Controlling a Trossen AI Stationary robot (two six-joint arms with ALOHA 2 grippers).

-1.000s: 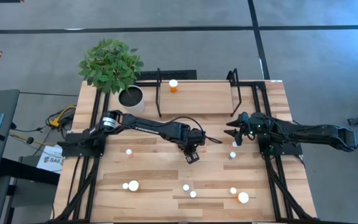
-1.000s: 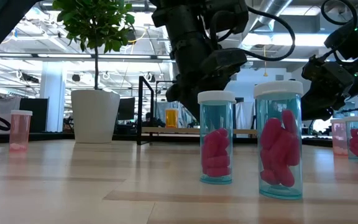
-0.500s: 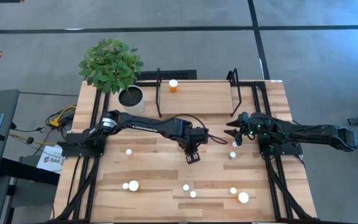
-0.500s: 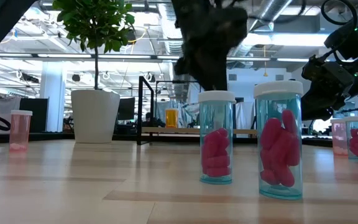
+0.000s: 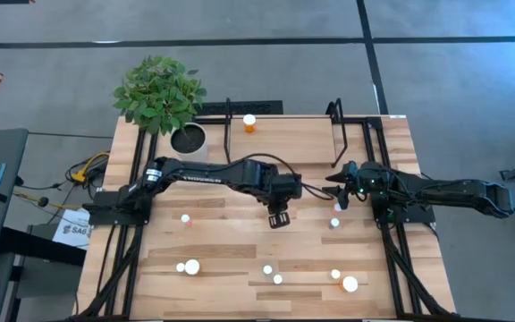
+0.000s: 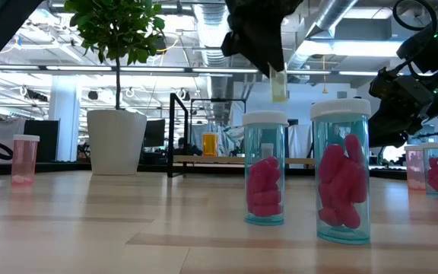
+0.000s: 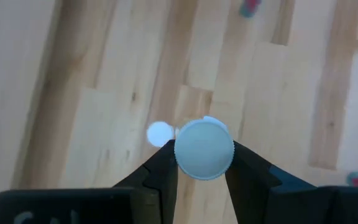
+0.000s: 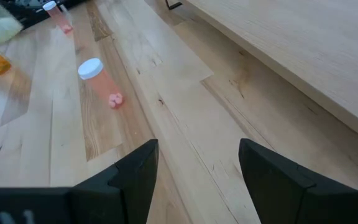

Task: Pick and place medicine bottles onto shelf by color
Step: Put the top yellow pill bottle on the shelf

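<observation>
Left gripper [image 7: 202, 180] pinches a white-capped bottle [image 7: 204, 149] by its cap, clear of the desk [image 5: 213, 241] mid-desk — presumably bound for the shelf [image 5: 284, 143], where one orange bottle [image 5: 249, 123] stands. Right gripper [image 8: 197, 165] waits spread, empty, just short of the shelf.

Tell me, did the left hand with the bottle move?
Yes. The left hand shifted slightly toward the shelf and the far side of the table, carrying its bottle higher above the standing bottles.

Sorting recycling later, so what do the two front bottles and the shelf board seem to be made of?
Two front bottles: likely clear, glossy, teal-tinted plastic, since pink pills show through; their white caps look matte. Shelf board: pale wood with visible grain and a matte finish, between thin black uprights, probably metal.
</observation>
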